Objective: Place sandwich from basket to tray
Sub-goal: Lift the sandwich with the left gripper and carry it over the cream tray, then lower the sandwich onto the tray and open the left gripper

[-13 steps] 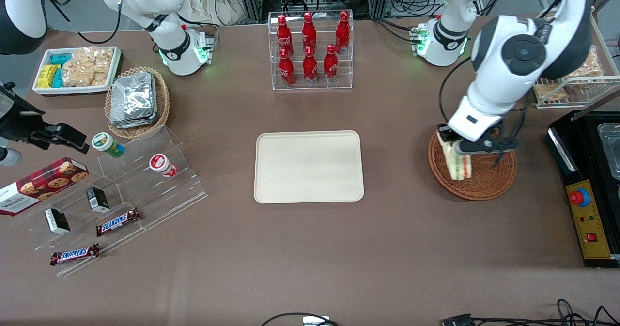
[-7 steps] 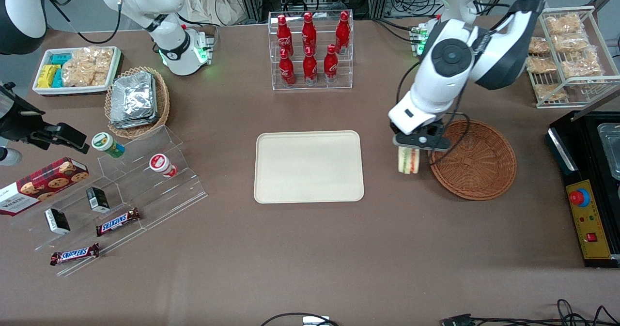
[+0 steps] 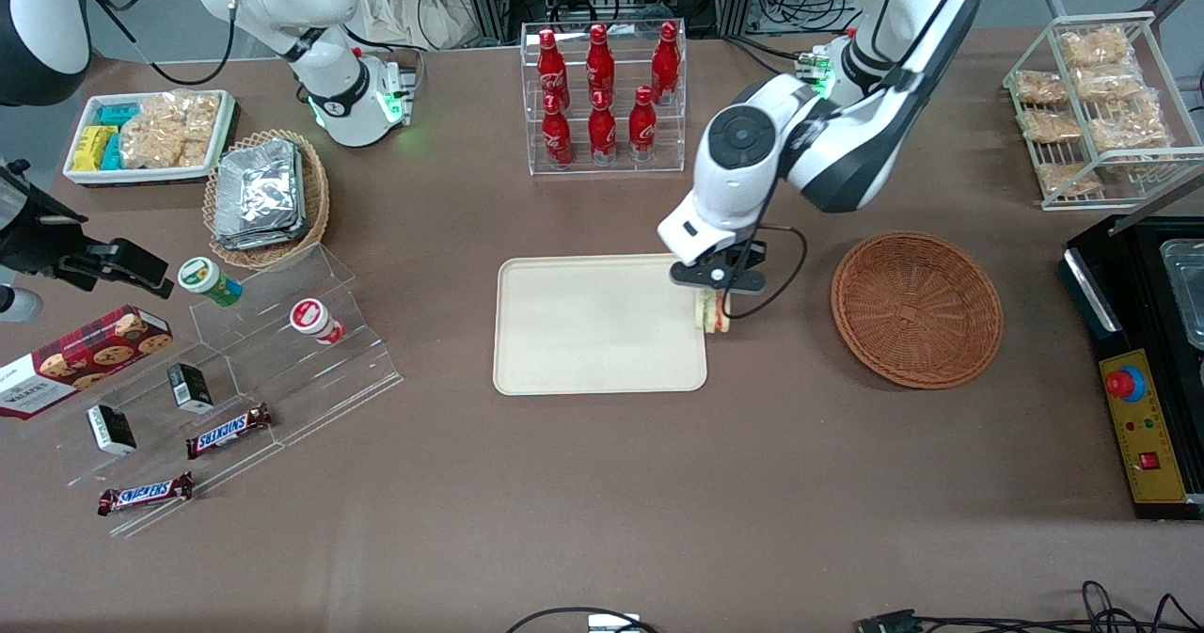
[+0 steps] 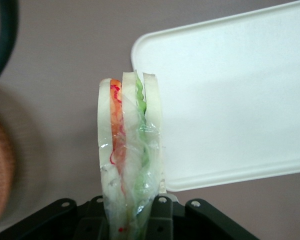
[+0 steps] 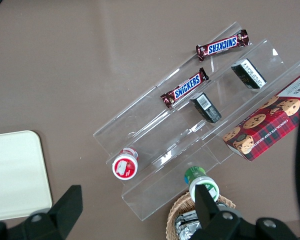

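Observation:
My left gripper (image 3: 714, 300) is shut on the sandwich (image 3: 712, 314), a clear-wrapped wedge of pale bread with orange and green layers. It hangs in the air over the edge of the cream tray (image 3: 583, 323) that faces the round wicker basket (image 3: 916, 308). The basket holds nothing. In the left wrist view the sandwich (image 4: 130, 150) stands upright between the black jaws, my gripper (image 4: 131, 220) clamped on its lower end, with the tray (image 4: 230, 90) below it and a blurred bit of the basket (image 4: 0, 170) at the frame's edge.
A clear rack of red bottles (image 3: 602, 97) stands farther from the front camera than the tray. Toward the parked arm's end lie an oval basket of foil packs (image 3: 265, 196), a white snack bin (image 3: 146, 134) and clear steps (image 3: 226, 379) with bars. A wire snack rack (image 3: 1101, 106) and a black machine (image 3: 1143, 370) stand at the working arm's end.
My gripper has lifted the sandwich out of the round basket and carried it sideways across the table to the tray's edge. The basket is left empty.

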Tool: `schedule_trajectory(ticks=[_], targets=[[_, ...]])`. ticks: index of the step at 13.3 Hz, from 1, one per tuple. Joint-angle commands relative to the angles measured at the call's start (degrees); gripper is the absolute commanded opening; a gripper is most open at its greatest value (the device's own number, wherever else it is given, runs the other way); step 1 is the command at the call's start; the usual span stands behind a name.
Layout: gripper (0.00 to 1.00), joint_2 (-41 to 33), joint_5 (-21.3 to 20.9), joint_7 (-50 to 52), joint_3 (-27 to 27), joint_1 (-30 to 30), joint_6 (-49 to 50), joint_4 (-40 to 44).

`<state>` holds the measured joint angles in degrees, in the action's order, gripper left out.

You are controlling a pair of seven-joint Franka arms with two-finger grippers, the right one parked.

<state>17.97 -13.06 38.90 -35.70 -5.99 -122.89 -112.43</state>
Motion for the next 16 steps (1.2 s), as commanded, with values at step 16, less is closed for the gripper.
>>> schedule_trajectory(ticks=[16], targets=[[0.25, 20.53, -18.58, 16.82, 0.28, -8.34, -4.11, 8.02]])
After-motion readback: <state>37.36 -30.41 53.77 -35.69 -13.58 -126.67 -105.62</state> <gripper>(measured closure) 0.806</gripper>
